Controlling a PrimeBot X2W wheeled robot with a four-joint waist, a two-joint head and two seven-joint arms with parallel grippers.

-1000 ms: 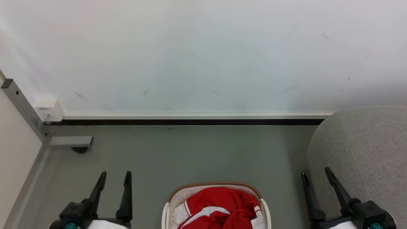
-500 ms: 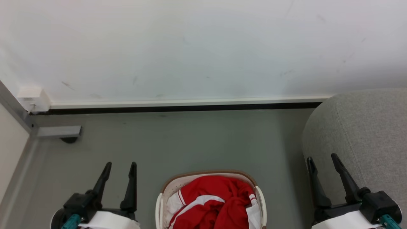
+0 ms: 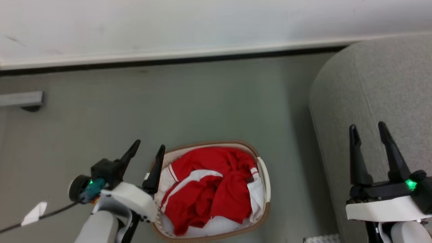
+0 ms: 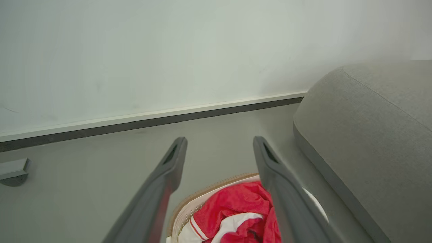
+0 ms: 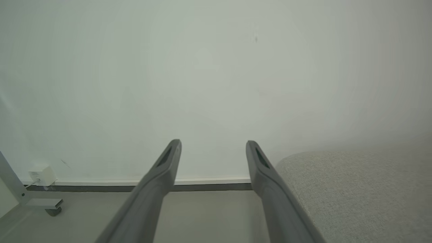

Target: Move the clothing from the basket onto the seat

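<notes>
Head view has tipped downward, so the whole laundry basket (image 3: 216, 144) on the floor (image 3: 202, 101) shows, red clothing (image 3: 209, 182) heaped inside. Left end effector (image 3: 149, 146), spread and empty, has swung to the basket's left rim, ready to reach in; right end effector (image 3: 367, 127), also spread, hovers over the sofa (image 3: 381, 84).

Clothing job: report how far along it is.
Done: nothing; the clothing lies heaped in the basket. In hand: the left end effector, open and empty, hangs at the basket's left rim; the right end effector, open, hangs by the seat. Left: grasp the clothing, carry it onto the seat.
</notes>
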